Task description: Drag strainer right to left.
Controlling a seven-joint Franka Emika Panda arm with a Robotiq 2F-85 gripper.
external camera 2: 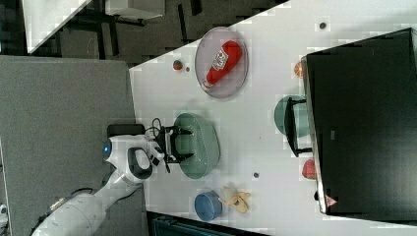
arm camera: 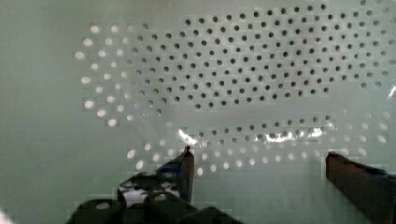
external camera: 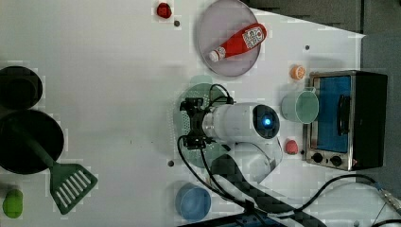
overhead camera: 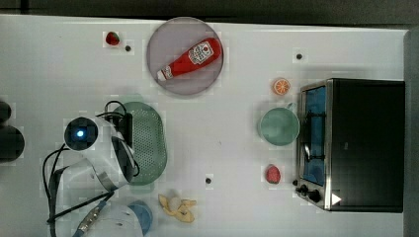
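Observation:
The strainer is a pale mint-green oval basin with a grid of small holes in its centre; it lies left of the middle in the top view. My gripper hangs over its left part in the top view, with the white arm covering that side. In the wrist view the holed floor of the strainer spreads under the gripper, which is open, its two dark fingertips set wide apart just above the plastic with nothing between them. The right view shows the gripper inside the strainer's rim.
A grey plate with a ketchup bottle lies behind the strainer. A mint-green cup stands by a toaster oven. A peeled banana and a blue bowl are near the front edge.

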